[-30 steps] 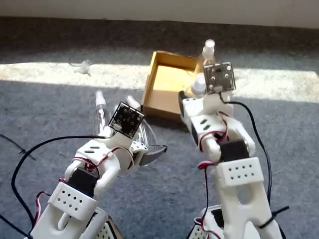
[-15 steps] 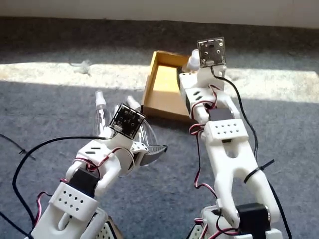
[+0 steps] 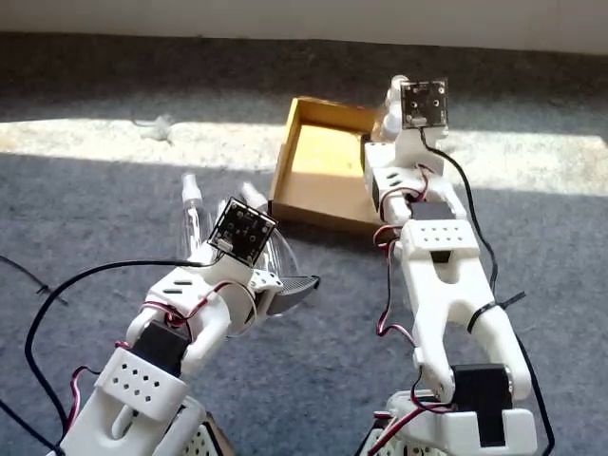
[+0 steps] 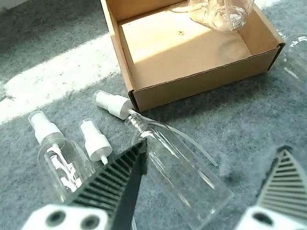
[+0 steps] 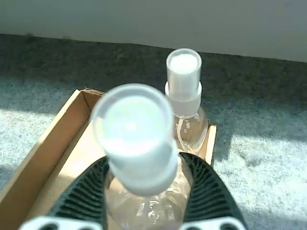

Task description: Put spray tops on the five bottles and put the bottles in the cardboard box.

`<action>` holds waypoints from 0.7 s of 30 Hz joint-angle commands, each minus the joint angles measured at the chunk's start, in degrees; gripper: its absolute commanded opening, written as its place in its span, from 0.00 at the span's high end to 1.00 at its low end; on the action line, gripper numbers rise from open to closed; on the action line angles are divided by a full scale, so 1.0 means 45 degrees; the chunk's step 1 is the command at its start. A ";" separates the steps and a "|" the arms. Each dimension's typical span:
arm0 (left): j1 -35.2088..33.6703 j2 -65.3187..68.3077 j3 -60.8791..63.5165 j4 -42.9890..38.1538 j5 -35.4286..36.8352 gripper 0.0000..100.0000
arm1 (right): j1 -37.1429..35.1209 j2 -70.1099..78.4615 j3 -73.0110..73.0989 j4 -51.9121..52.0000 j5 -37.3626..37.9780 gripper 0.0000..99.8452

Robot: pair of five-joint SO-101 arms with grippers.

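Note:
My right gripper [image 5: 144, 164] is shut on a clear bottle [image 5: 136, 143] with a white spray top, held upright over the cardboard box [image 5: 45, 163]. A second capped bottle [image 5: 184, 96] stands past it at the box's far corner. In the high view this right gripper [image 3: 388, 128] hangs over the box [image 3: 318, 195] at its right side. My left gripper [image 4: 212, 149] is open just above an uncapped bottle lying on the carpet [image 4: 177, 167]. Beside that one are a loose spray top [image 4: 95, 141] and an upright capped bottle [image 4: 55, 151].
Grey carpet lies all around, with a sunlit band across the box. Another small spray top [image 3: 157, 125] lies far left of the box. A clear bottle [image 4: 220, 12] shows inside the box. A wall runs along the far side.
The right arm has stretched forward from the box's near edge and carried its bottle out over the box, then shifted slightly right. The left arm has not moved.

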 commanded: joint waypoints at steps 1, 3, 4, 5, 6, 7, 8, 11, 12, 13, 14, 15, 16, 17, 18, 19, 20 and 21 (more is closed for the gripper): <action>-0.0049 -0.0107 -0.0088 -0.0274 -0.0020 0.64 | 0.0205 0.0147 -0.0752 -0.0322 0.0098 1.00; -0.0049 -0.0107 -0.0088 -0.0274 -0.0020 0.64 | 0.0205 0.0400 -0.0830 -0.0420 0.0098 1.00; -0.0049 -0.0107 -0.0088 -0.0274 -0.0020 0.64 | 0.0205 0.0498 -0.0791 -0.0713 0.0098 1.00; -0.0049 -0.0107 -0.0088 -0.0274 -0.0020 0.64 | 0.0225 0.0635 -0.0752 -0.1143 0.0098 1.00; -0.0049 -0.0107 -0.0088 -0.0254 -0.0020 0.64 | 0.0283 0.0752 -0.0752 -0.1455 0.0098 1.00; -0.0049 -0.0107 -0.0088 -0.0254 -0.0020 0.64 | 0.0322 0.0908 -0.0752 -0.1651 0.0098 1.00; -0.0049 -0.0107 -0.0088 -0.0254 -0.0020 0.64 | 0.0361 0.1045 -0.0752 -0.1827 0.0098 1.00; -0.0049 -0.0107 -0.0088 -0.0254 -0.0020 0.64 | 0.0498 0.1377 -0.0752 -0.1944 0.0098 1.00; -0.0049 -0.0107 -0.0088 -0.0254 -0.0020 0.64 | 0.0557 0.1455 -0.0752 -0.1944 0.0098 1.00; -0.0049 -0.0107 -0.0088 -0.0254 -0.0020 0.64 | 0.0557 0.1514 -0.0752 -0.1944 0.0098 1.00; -0.0049 -0.0107 -0.0088 -0.0254 -0.0020 0.64 | 0.0576 0.1573 -0.0752 -0.1944 0.0098 1.00; -0.0049 -0.0107 -0.0088 -0.0254 -0.0020 0.64 | 0.0596 0.1612 -0.0752 -0.1944 0.0098 1.00; -0.0049 -0.0107 -0.0088 -0.0254 -0.0020 0.64 | 0.0596 0.1631 -0.0752 -0.1944 0.0098 1.00; -0.0049 -0.0107 -0.0088 -0.0254 -0.0020 0.64 | 0.0596 0.1631 -0.0752 -0.1944 0.0098 1.00; -0.0049 -0.0107 -0.0088 -0.0254 -0.0020 0.64 | 0.0596 0.1631 -0.0752 -0.1944 0.0098 1.00; -0.0049 -0.0107 -0.0088 -0.0254 -0.0020 0.64 | 0.0596 0.1631 -0.0752 -0.1944 0.0098 1.00; -0.0049 -0.0107 -0.0088 -0.0254 -0.0020 0.64 | 0.0596 0.1631 -0.0752 -0.1944 0.0098 1.00; -0.0049 -0.0107 -0.0088 -0.0254 -0.0020 0.64 | 0.0596 0.1631 -0.0752 -0.1944 0.0098 1.00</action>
